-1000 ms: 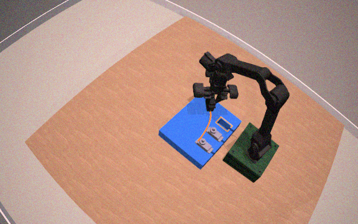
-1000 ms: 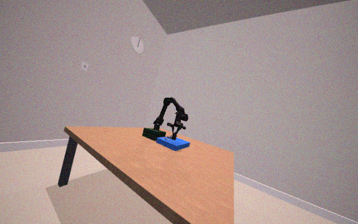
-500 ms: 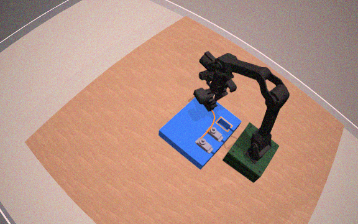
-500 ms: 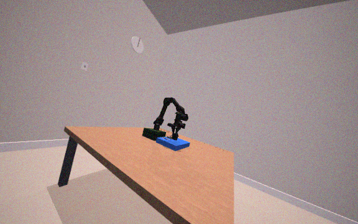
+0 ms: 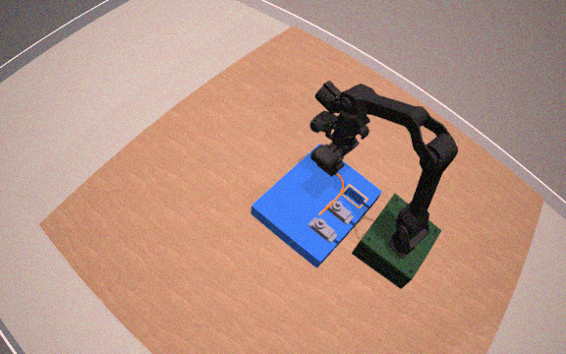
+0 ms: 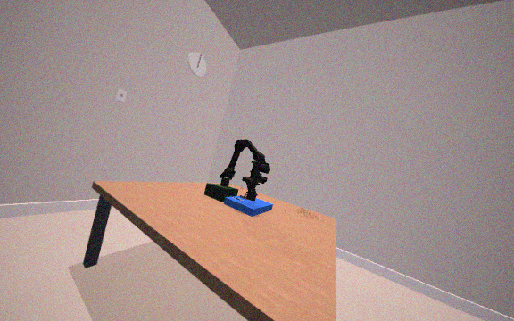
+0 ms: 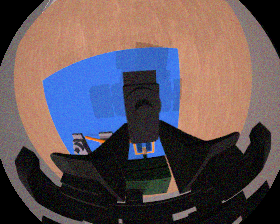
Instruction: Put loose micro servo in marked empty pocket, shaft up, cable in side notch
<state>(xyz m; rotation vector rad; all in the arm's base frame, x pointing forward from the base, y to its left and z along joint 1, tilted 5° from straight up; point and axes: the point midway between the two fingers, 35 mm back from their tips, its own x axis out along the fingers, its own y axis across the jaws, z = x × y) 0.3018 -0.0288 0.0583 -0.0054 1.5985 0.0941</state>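
Top view, left to right. Wooden table (image 5: pixel 165 197) (image 6: pixel 221 236) (image 7: pixel 211 65) runs under everything. Blue deck (image 5: pixel 283 197) (image 6: pixel 248 207) (image 7: pixel 71 100) lies flat on it. 2 grey servos (image 5: pixel 322 229) (image 7: pixel 80 144) sit side by side on the deck, shafts up, short dark leads toward the deck edge facing the green block. Loose micro servo (image 5: pixel 328 158) (image 7: pixel 142 107) is a dark block up at the claw, over the far part of the deck, outside the pocket. Gripper (image 5: pixel 338 156) (image 6: pixel 252 196) (image 7: pixel 143 135) points down, closed on that servo; exterior view too small to show the held part. Orange cable (image 5: pixel 343 184) (image 7: pixel 95 140) curves from the servo end past the pocket, loose end near the 2 grey servos, not in the notch. Marked pocket (image 5: pixel 355 196) (image 7: pixel 144 148), orange outline, dark inside, nothing seated in it, next in line after the grey servos. Its side notch (image 5: pixel 367 206) faces the green block. Green block (image 5: pixel 381 241) (image 6: pixel 214 192) (image 7: pixel 148 185) is just beside the deck, apart from it. Black arm (image 5: pixel 427 187) (image 6: pixel 235 158) stands on it, arching back over the deck.
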